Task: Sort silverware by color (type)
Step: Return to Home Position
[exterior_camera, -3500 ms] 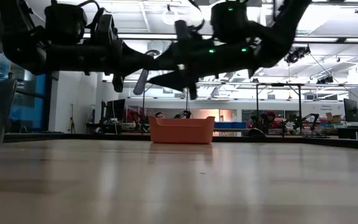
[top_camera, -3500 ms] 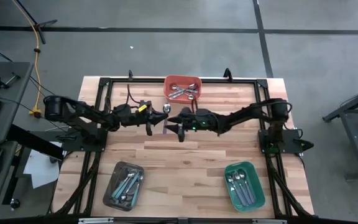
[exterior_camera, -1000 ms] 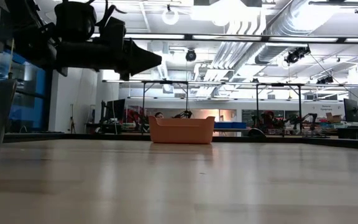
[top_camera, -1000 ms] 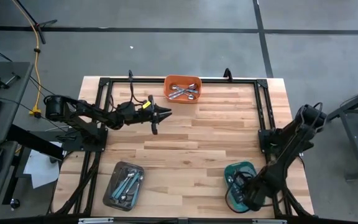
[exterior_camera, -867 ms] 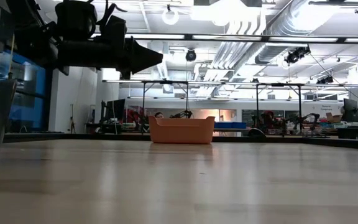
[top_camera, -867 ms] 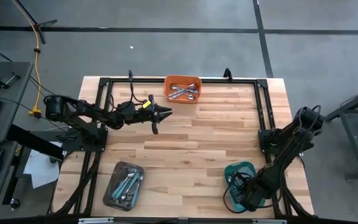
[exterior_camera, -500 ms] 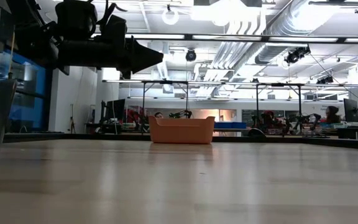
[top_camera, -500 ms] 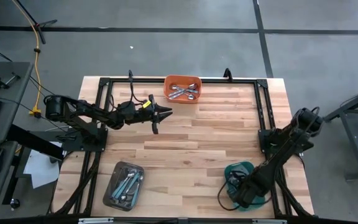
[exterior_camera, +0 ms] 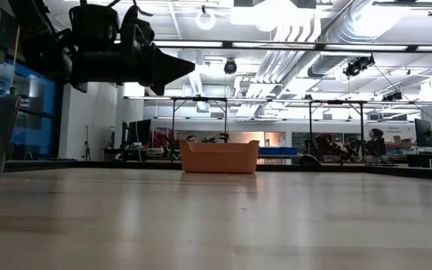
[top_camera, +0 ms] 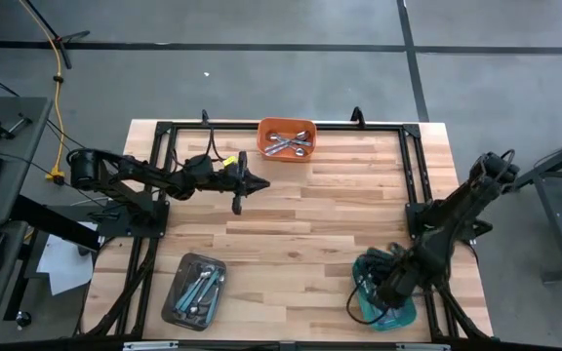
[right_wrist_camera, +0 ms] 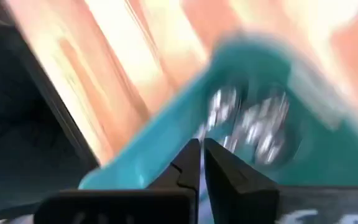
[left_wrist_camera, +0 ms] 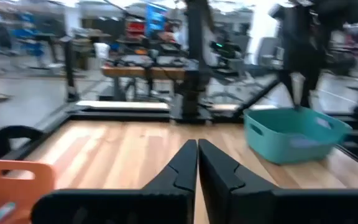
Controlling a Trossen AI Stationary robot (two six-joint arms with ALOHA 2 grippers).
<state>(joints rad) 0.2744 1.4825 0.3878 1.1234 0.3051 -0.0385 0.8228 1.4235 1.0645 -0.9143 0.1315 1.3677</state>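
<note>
My left arm (top_camera: 164, 177) reaches across the far half of the wooden surface (top_camera: 291, 244). The left jaws are pressed together with nothing between them, and they hover above the boards near the orange bin (top_camera: 260, 136) — apart from it. My right arm (top_camera: 447, 219) folds down to the near right corner, where the right jaws hang over the green bin (left_wrist_camera: 291, 137). They too are closed tight and empty, tips pointing down into it. The silverware lies in three places. Silvery spoons (top_camera: 289, 146) are crossed in the orange bin at the far edge. Blue-handled spoons (top_camera: 199, 289) sit in the dark bin (top_camera: 174, 308) at the near left corner. Shiny spoon bowls (right_wrist_camera: 253, 127) — blurred in my right wrist view — are in the green bin beneath the right jaws. I cannot make out the handles there.
</note>
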